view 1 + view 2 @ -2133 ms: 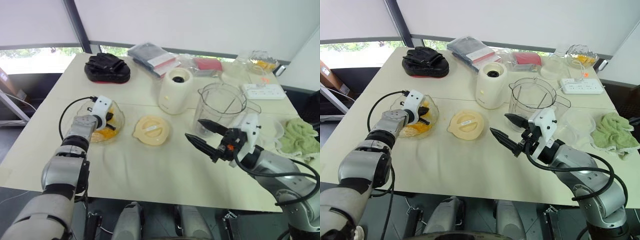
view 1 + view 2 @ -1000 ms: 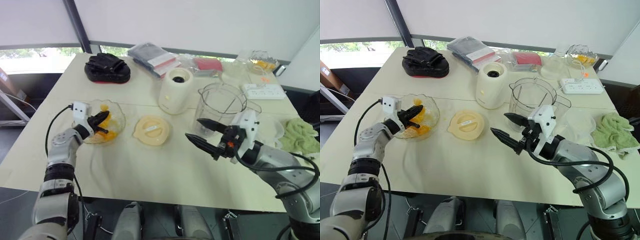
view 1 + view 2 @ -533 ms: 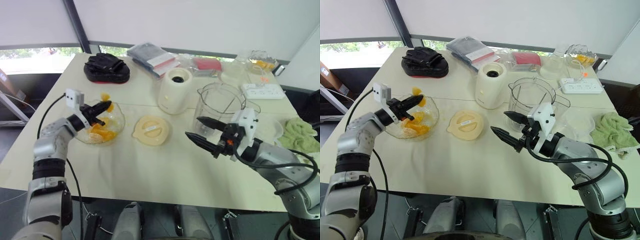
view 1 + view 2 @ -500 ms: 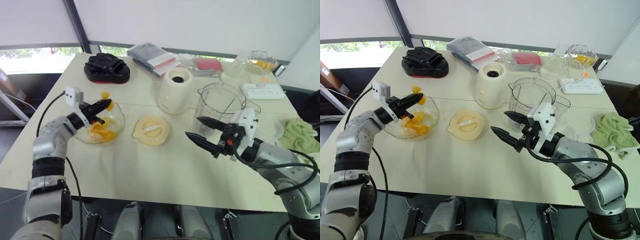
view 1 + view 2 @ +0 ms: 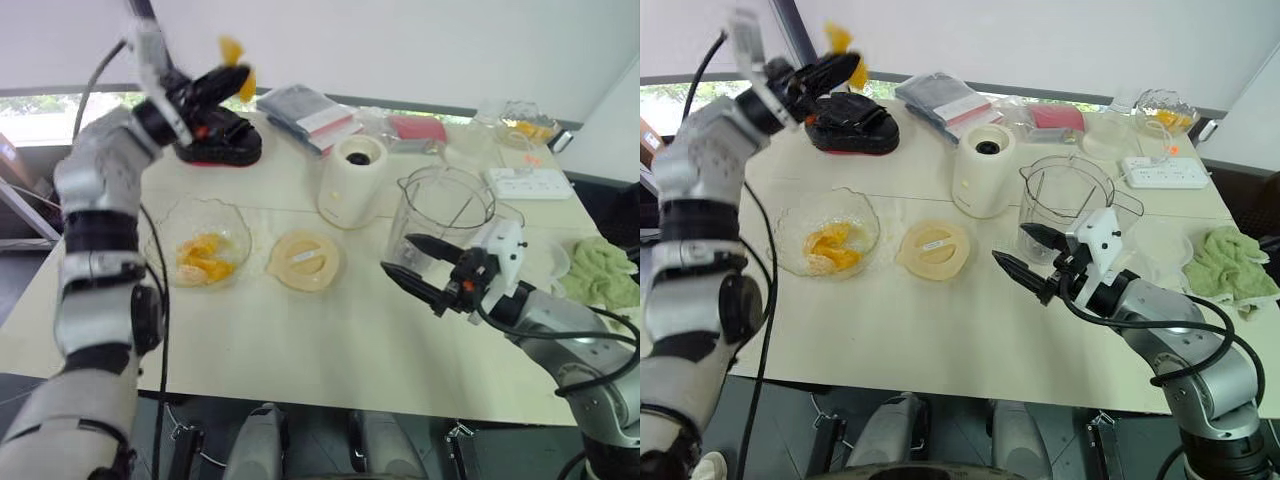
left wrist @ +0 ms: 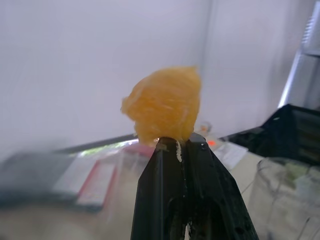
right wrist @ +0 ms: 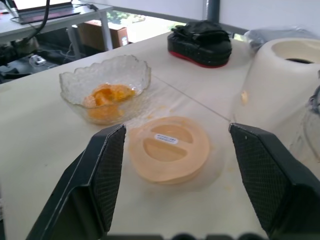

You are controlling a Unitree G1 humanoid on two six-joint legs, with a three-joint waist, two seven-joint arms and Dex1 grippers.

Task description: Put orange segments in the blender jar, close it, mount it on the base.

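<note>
My left gripper is raised high above the table's far left, shut on an orange segment that sticks out past its fingertips. Below it a glass bowl holds more orange segments. The clear blender jar stands empty and upright right of the cream blender base. The cream lid lies flat between bowl and jar. My right gripper hovers open just in front of the jar, with nothing between its fingers.
A black pouch lies at the back left, packets and a red item behind the base. A power strip and glass dishes are at the back right, a green cloth at the right edge.
My left gripper has risen from the bowl, carrying the orange segment high above the table's far left. The right gripper has shifted slightly to the right and stayed open.
</note>
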